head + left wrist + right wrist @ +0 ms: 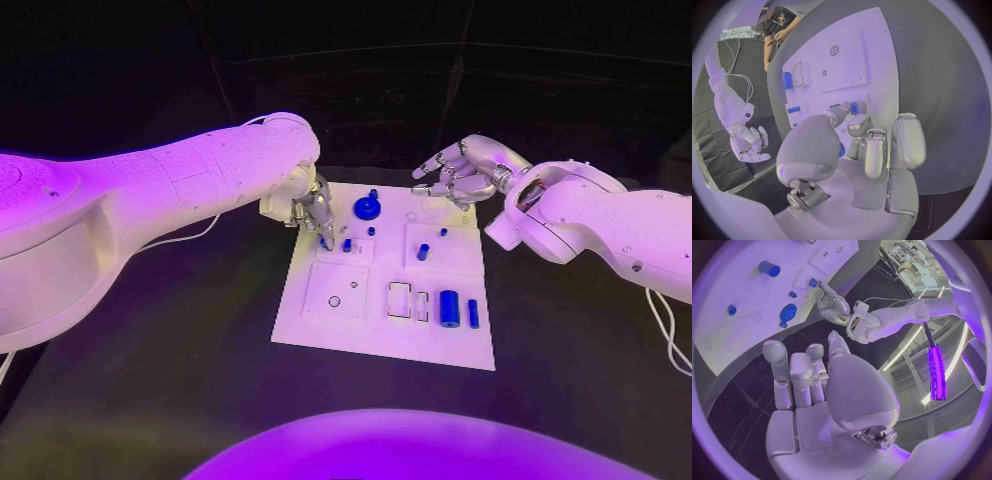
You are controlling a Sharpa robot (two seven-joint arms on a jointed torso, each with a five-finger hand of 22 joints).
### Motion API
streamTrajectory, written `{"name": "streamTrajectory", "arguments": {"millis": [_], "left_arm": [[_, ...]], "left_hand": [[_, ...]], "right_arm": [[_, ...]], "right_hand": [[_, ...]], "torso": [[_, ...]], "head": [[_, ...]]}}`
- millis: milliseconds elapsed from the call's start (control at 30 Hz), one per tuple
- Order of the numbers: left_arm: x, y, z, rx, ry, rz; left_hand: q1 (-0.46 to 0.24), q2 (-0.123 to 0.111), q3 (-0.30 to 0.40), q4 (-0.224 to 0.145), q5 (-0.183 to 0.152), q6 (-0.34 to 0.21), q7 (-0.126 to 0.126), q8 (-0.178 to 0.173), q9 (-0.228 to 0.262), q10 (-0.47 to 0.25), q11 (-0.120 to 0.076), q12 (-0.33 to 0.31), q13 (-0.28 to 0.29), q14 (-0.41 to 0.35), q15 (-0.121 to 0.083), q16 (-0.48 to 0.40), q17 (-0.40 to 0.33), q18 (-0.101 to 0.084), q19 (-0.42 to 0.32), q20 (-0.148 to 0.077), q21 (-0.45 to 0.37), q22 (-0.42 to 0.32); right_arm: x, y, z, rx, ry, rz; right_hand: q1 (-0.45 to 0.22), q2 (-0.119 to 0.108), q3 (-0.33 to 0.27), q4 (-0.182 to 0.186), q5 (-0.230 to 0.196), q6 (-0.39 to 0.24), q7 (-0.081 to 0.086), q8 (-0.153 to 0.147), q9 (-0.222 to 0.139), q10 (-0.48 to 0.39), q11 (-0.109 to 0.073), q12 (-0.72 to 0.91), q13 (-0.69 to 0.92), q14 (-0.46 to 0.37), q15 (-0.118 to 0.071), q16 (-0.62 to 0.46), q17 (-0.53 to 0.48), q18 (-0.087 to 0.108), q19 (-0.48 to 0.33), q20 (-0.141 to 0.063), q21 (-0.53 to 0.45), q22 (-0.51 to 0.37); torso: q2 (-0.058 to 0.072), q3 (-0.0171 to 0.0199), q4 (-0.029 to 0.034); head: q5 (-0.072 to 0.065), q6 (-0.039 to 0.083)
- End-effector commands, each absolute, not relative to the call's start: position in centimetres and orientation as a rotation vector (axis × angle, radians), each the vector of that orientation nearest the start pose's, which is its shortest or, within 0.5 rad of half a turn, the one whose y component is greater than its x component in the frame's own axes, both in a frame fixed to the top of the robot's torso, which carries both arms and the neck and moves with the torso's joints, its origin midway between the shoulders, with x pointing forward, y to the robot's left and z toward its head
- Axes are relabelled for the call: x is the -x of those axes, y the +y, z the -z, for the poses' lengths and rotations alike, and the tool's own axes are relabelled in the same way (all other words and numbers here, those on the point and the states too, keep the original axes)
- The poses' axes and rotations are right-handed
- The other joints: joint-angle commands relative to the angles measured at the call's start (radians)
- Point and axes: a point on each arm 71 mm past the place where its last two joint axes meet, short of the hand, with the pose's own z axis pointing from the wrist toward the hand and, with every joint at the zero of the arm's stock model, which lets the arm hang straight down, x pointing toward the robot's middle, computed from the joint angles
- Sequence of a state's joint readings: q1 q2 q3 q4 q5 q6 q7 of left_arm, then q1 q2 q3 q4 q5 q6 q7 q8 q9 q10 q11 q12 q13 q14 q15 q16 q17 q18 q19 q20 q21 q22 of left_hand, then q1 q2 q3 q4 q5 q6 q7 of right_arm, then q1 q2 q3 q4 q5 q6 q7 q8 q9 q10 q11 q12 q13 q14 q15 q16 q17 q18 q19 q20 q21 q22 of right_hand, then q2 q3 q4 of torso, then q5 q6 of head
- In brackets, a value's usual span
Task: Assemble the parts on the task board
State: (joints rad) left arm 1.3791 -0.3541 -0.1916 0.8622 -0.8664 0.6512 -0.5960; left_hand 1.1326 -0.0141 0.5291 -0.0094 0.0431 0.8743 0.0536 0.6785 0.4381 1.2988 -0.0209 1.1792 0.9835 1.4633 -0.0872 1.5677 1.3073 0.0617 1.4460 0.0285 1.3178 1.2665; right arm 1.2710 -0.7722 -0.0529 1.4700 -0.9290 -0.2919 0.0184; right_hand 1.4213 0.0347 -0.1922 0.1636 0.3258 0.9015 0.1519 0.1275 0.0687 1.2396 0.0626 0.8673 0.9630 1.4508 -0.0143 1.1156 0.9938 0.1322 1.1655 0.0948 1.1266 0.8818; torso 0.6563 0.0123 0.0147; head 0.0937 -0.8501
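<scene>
At the near end of the task board (pixel 325 330): large blue cylinder (pixel 449 307) and slim peg (pixel 473 314), lying unseated. Mid-board: left hand (pixel 310 212), fingers down on a small blue peg (pixel 346 245), probably seating it. Far edge: blue knob (pixel 368 207); right hand (pixel 464 170) hovering, fingers loosely curled, holding nothing. Black table (pixel 159 390); dark room.

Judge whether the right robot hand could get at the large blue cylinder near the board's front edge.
Probably yes: the right robot hand hovers empty past the board's far edge, and nothing stands over the large blue cylinder.
</scene>
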Motion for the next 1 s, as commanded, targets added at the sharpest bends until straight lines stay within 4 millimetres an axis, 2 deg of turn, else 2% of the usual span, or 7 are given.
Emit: {"name": "streamTrajectory", "arguments": {"millis": [33, 200, 333, 1000], "left_arm": [[-56.72, 15.91, 21.62, 0.01, 2.73, 0.099], [-56.84, 16.05, 21.64, 0.015, 2.728, 0.088], [-56.88, 16.09, 21.67, 0.015, 2.729, 0.084], [-56.74, 15.54, 21.97, 0.006, 2.731, 0.099]], "left_hand": [[0.001, 0.008, 0.057, -0.061, 0.003, 0.006, -0.002, -0.004, 0.0, 0.005, -0.001, 0.003, -0.001, 0.107, 0.007, 0.003, 0.264, 0.01, 0.001, -0.002, 0.004, 0.001], [0.002, 0.009, 0.054, -0.063, 0.003, 0.008, -0.002, -0.006, -0.001, 0.005, -0.001, 0.003, -0.001, 0.107, 0.007, 0.003, 0.264, 0.01, 0.001, -0.002, 0.003, 0.001], [0.002, 0.009, 0.054, -0.063, 0.003, 0.008, -0.002, -0.006, -0.001, 0.005, -0.001, 0.003, -0.001, 0.107, 0.007, 0.003, 0.264, 0.01, 0.001, -0.002, 0.003, 0.001], [0.003, 0.009, 0.051, -0.066, 0.003, 0.01, -0.002, -0.008, -0.001, 0.007, -0.001, 0.004, 0.001, 0.107, 0.007, 0.003, 0.264, 0.009, 0.002, -0.002, 0.005, 0.002]], "right_arm": [[-50.53, -17.82, 15.89, -0.229, 1.721, -1.007], [-50.54, -17.82, 15.9, -0.23, 1.721, -1.006], [-50.54, -17.8, 15.9, -0.23, 1.721, -1.006], [-50.54, -17.72, 15.89, -0.228, 1.72, -1.008]], "right_hand": [[0.005, 0.004, 0.001, 0.005, 0.003, -0.008, 0.002, 0.004, 0.001, -0.009, 0.0, 0.003, -0.001, 0.007, 0.0, -0.007, 0.001, 0.009, -0.001, 0.001, -0.007, -0.001], [0.005, 0.004, 0.001, 0.005, 0.003, -0.008, 0.002, 0.004, 0.001, -0.009, 0.0, 0.003, -0.001, 0.007, 0.0, -0.007, 0.001, 0.009, -0.001, 0.001, -0.007, -0.001], [0.005, 0.004, 0.001, 0.005, 0.003, -0.008, 0.002, 0.004, 0.001, -0.009, 0.0, 0.003, -0.001, 0.007, 0.0, -0.007, 0.001, 0.009, -0.001, 0.001, -0.007, -0.001], [0.005, 0.004, 0.001, 0.005, 0.003, -0.008, 0.002, 0.004, 0.001, -0.009, 0.0, 0.003, -0.001, 0.007, 0.0, -0.007, 0.001, 0.009, -0.001, 0.001, -0.007, -0.001]], "torso": [[0.001, -0.0008, -0.003], [0.0, 0.0004, -0.0033], [0.001, -0.0005, -0.0002], [0.0, -0.0001, -0.0011]], "head": [[0.0, -0.001], [0.0, 0.0], [-0.002, -0.002], [-0.002, -0.004]]}}
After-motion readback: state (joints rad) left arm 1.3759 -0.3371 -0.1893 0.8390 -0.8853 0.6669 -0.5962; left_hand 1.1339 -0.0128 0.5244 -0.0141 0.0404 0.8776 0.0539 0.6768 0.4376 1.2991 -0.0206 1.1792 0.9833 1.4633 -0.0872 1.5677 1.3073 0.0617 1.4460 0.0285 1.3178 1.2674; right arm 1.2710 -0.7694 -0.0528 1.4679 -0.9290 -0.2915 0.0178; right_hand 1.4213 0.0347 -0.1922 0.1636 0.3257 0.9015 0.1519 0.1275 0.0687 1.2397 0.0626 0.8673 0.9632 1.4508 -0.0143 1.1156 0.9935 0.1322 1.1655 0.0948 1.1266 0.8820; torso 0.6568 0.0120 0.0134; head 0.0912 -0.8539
